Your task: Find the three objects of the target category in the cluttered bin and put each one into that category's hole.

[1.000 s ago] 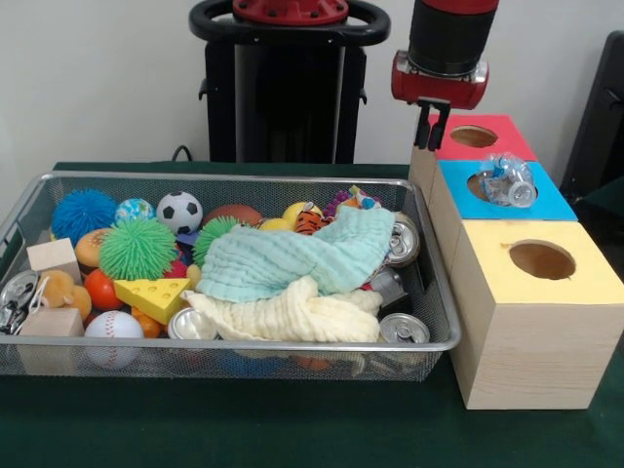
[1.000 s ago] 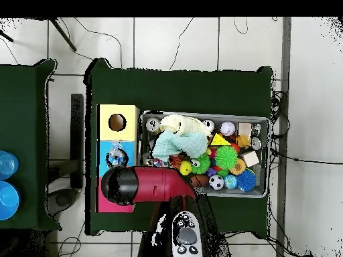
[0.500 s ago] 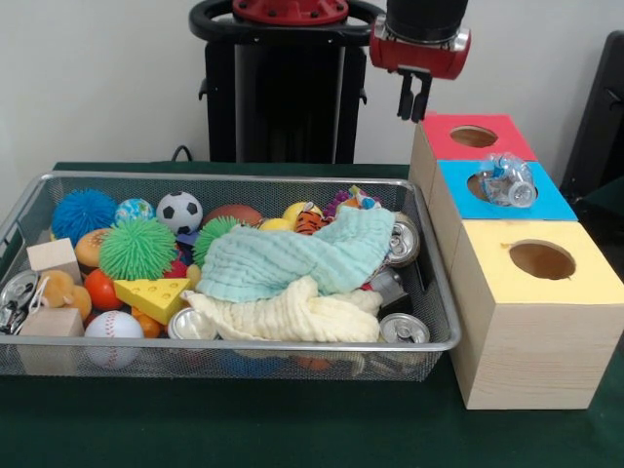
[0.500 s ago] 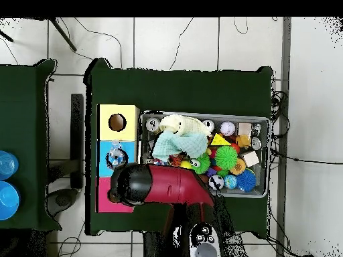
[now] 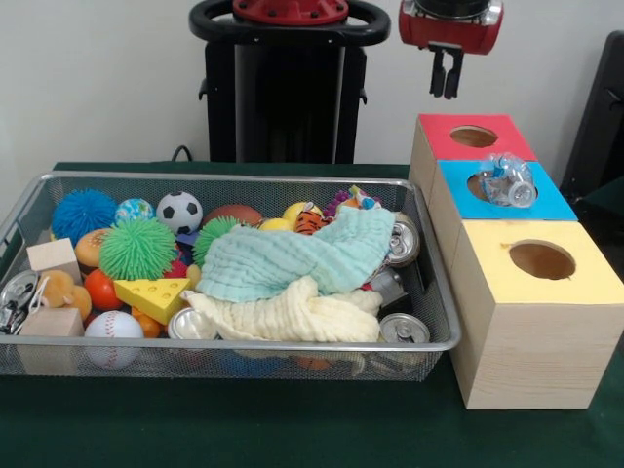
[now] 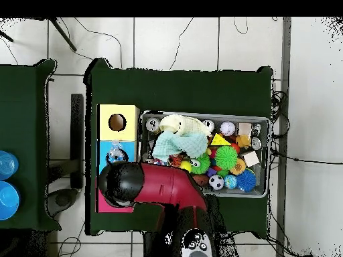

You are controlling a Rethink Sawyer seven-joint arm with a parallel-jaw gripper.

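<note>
My gripper point(image 5: 447, 86) hung empty above the red box point(image 5: 492, 137), fingers close together, apparently closed. One crushed clear bottle point(image 5: 508, 180) sat jammed on the blue box's hole point(image 5: 481, 185), not dropped through, lying tilted, long axis slanting toward the yellow box point(image 5: 574, 274). I judged the rest of the search in the bin point(image 5: 436, 292) undone.

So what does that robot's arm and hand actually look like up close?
The arm is a thick rounded tube in glossy dark red, ending in a black dome-shaped joint as seen from overhead. In the front view its tip is a red collar with a pale rim, and below it the hand is small and black, with two slim straight fingers set side by side. No cables are visible, but a few dark markings are.
</note>
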